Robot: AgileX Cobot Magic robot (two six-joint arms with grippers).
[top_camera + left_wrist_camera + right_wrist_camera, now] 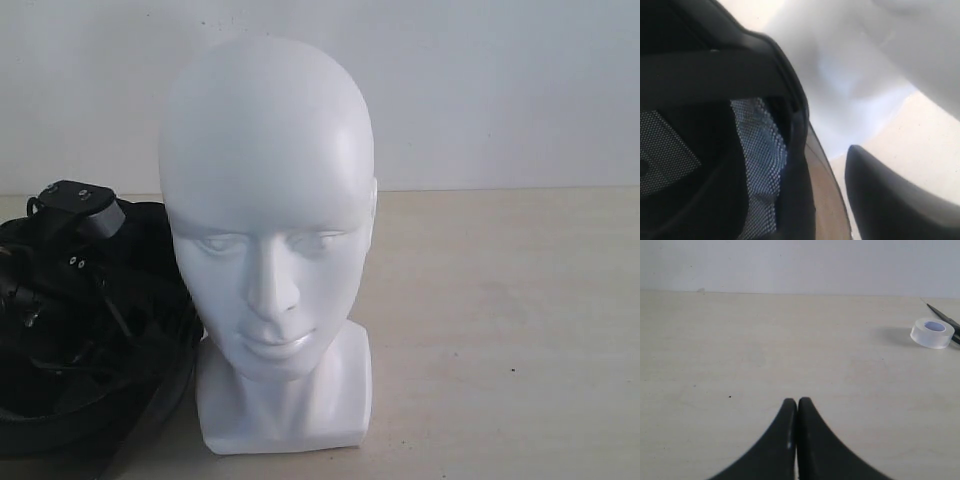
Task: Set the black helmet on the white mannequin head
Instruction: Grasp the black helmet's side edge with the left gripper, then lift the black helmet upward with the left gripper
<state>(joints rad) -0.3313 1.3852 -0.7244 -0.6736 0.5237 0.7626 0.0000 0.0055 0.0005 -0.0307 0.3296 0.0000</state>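
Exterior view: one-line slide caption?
Bare white mannequin head faces the camera on a pale table; black helmet lies beside it at left, left arm over it.

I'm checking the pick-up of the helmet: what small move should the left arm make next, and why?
Probably close the left gripper on the rim of the black helmet: its open jaws seem astride it, one finger outside the visor, and the white mannequin head is bare.

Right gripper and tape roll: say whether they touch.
Apart. The right wrist view shows bare table between the right gripper and the tape roll.
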